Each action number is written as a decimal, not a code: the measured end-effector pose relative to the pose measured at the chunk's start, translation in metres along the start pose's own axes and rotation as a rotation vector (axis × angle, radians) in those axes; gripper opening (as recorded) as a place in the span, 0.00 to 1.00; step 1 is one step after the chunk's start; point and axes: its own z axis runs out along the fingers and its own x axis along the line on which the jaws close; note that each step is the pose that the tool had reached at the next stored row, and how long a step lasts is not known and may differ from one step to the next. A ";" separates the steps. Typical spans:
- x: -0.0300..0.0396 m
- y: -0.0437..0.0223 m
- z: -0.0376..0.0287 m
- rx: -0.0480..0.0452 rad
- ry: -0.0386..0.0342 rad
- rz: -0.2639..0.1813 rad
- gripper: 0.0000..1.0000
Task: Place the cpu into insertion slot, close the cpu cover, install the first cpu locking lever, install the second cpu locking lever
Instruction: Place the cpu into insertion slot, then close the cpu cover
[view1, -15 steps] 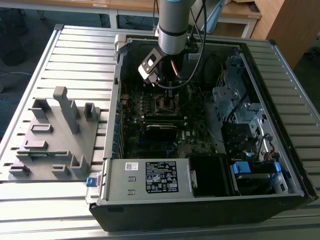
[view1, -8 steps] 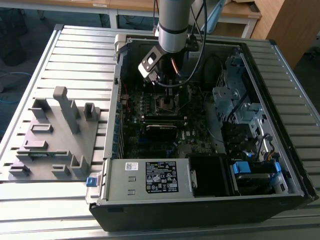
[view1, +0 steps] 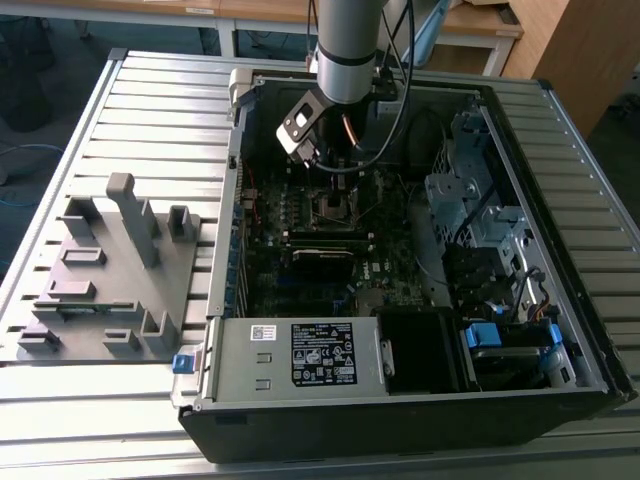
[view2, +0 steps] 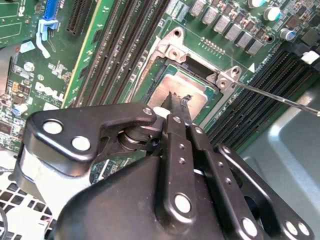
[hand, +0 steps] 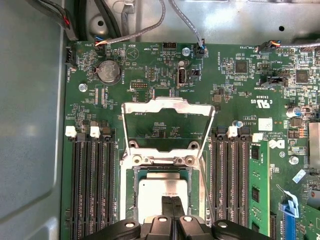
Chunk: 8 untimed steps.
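Ribbed grey metal is forming the counter (view1: 150, 120), and it is carrying an opened computer case (view1: 400, 410) lying on its side, with a grey moulded fixture (view1: 110, 270) sitting beside it toward the exterior view's left. Inside the case, the green circuit board (hand: 240, 100) is lying flat, and the arm (view1: 345, 50) is reaching down into the case from above.

On the board, the cpu cover (hand: 167, 104) is standing raised on its hinge, so the board is showing through its square window. Next to that hinge, the insertion slot (hand: 134, 175) is lying between two banks of long black memory strips (hand: 92, 180). The cpu (hand: 160, 192) is resting as a silvery square inside the slot and appears to be sitting level, though I cannot tell whether it is fully seated.

The claw (hand: 171, 206) is hovering over the cpu. Its two slim black fingertips are pressed together in a narrow point with nothing visible between them. In the second wrist view the claw (view2: 177, 102) is pointing down at the middle of the chip; whether it is touching the chip I cannot tell. A thin metal locking lever (view2: 280, 97) is sticking out sideways from a corner of the slot, apparently unlatched.

Judging from this, the placing of the cpu looks done. The cover is not yet closed, and both levers seem to be waiting to be fastened.
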 end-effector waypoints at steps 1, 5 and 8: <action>0.0001 0.0000 0.0000 0.0000 0.0001 0.000 0.10; 0.0005 0.0000 0.0000 -0.0001 0.0001 0.000 0.10; 0.0006 0.0000 -0.0008 0.0000 0.0000 0.000 0.10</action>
